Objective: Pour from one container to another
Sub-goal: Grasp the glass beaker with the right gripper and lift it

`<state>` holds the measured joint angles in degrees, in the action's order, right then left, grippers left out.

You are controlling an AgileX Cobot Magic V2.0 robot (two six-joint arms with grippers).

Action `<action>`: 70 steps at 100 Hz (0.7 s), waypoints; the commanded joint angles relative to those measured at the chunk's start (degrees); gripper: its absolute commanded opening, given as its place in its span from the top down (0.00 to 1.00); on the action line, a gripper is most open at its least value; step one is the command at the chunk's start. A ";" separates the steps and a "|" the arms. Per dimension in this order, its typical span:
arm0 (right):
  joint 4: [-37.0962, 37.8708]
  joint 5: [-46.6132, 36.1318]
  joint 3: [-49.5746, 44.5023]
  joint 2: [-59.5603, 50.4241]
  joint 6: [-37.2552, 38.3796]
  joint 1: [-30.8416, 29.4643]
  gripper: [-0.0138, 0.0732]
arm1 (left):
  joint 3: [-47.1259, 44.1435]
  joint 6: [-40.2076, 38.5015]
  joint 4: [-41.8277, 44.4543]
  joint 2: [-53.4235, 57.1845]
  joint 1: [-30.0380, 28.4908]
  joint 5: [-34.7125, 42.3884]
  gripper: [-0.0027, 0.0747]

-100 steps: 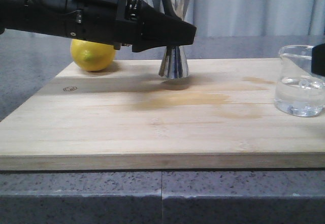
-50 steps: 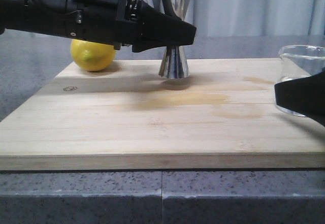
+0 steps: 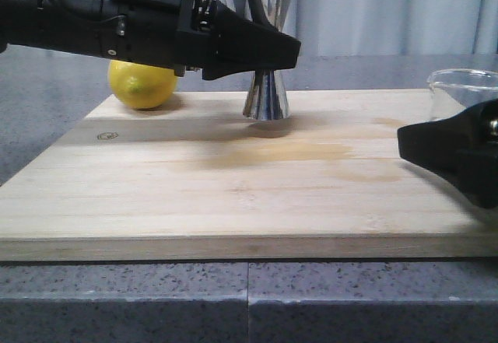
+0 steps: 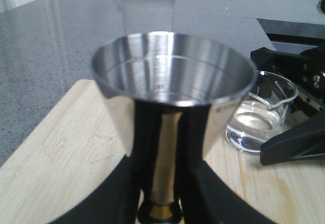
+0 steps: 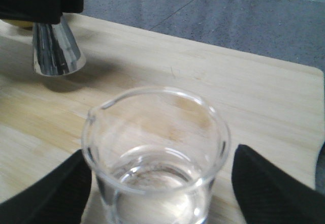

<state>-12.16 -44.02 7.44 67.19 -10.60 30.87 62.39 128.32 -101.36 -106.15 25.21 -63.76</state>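
From the front we saw the left gripper (image 3: 268, 51) clamped on the waist of the steel jigger (image 3: 266, 96), lifted just clear of the cutting board (image 3: 233, 180), a lemon (image 3: 142, 83) behind it. At the board's right end the right gripper (image 3: 447, 145) covered most of the glass beaker (image 3: 459, 86).

On the left wrist we saw the jigger's (image 4: 172, 99) empty bowl upright between the fingers (image 4: 114, 193).

On the right wrist we saw both fingers (image 5: 53, 196) spread wide, flanking the beaker (image 5: 156, 158) without touching; it stood on the board with clear liquid inside.
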 commanded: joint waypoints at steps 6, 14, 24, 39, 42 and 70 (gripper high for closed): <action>1.30 -5.70 1.40 1.04 0.29 -0.07 0.24 | 1.61 -0.49 -4.40 2.53 0.46 -3.97 0.79; 1.30 -5.70 1.40 1.32 0.41 -0.07 0.25 | 1.61 -0.49 -4.40 2.53 0.46 -3.97 0.79; 1.30 -6.25 1.40 1.32 0.41 -0.07 0.32 | 1.61 -0.49 -4.40 2.53 0.46 -3.97 0.79; 1.30 -6.89 1.40 1.32 0.41 -0.07 0.44 | 1.61 -0.49 -4.40 2.53 0.46 -3.97 0.79; 1.30 -6.89 1.40 1.32 0.41 -0.07 0.45 | 1.61 -0.49 -4.40 2.53 0.46 -3.97 0.79; 1.30 -6.89 1.40 1.32 0.41 -0.07 0.52 | 1.61 -0.49 -4.40 2.53 0.46 -3.97 0.79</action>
<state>-11.72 -45.94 7.44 69.01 -10.35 30.87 62.39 128.32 -101.36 -106.15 25.21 -63.76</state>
